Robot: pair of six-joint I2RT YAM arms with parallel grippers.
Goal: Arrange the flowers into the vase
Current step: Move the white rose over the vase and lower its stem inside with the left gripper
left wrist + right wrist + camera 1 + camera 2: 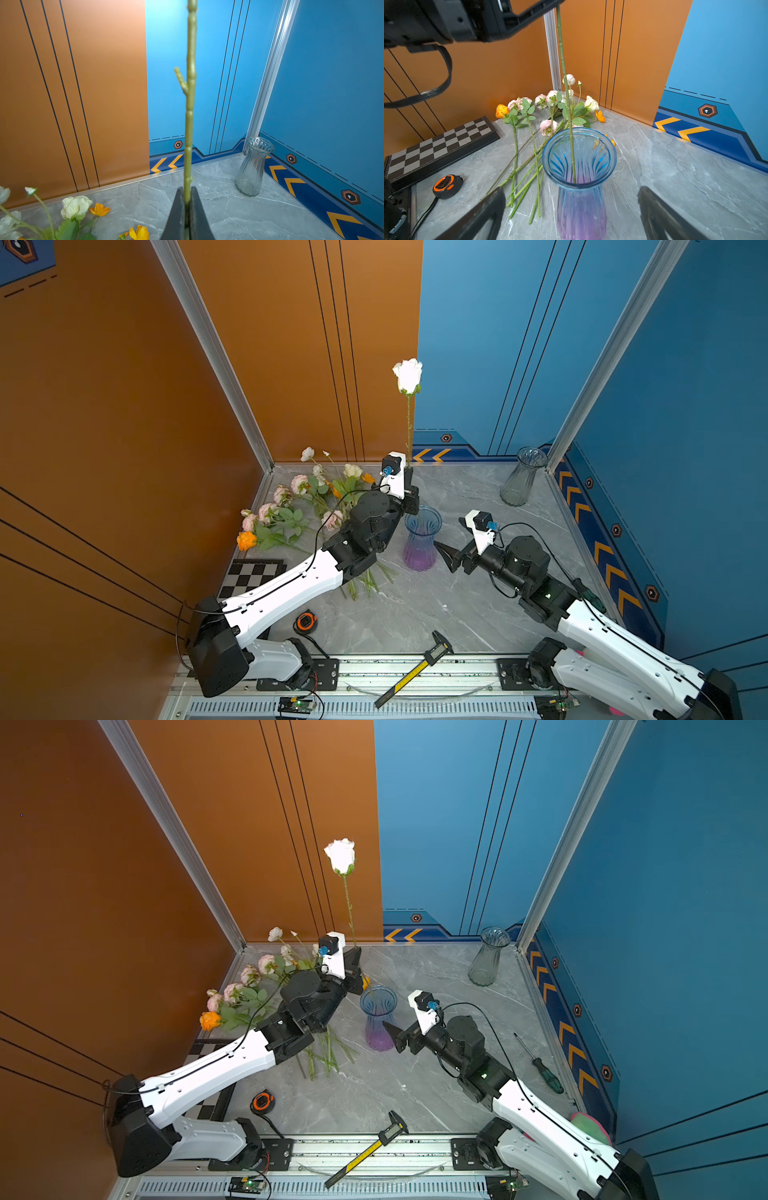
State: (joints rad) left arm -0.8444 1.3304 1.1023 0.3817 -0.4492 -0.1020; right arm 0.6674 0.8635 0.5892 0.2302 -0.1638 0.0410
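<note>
- Front edge: a caliper (415, 672) lies across the rail. Beyond it the middle of the grey table (436, 614) is open.
- Near left: a tape measure (306, 621) and a chessboard (253, 572) take up that corner.
- Right edge: a screwdriver (540, 1065) lies along it.
- Right gripper (571, 199): jaws spread wide and grasping nothing. It faces the blue-purple vase (581, 207) from close by.
- Left gripper (187, 194): jaws clenched on the stem of the white rose (408, 375), above the vase's mouth.
- White rose: upright, with one white bloom high up and a bare, knobbly green stem. Its lower end is inside the vase's mouth.
- Flowers (291, 510): the bunch lies flat on the table left of the vase, partly under the left arm (291, 585). The pink, cream and orange blooms point to the far-left corner.
- Far-right corner: a clear glass vase (521, 481) stands upright, well apart.
- Limits: an orange wall (124, 406) and a blue wall (685, 406) close the left, far and right sides.
</note>
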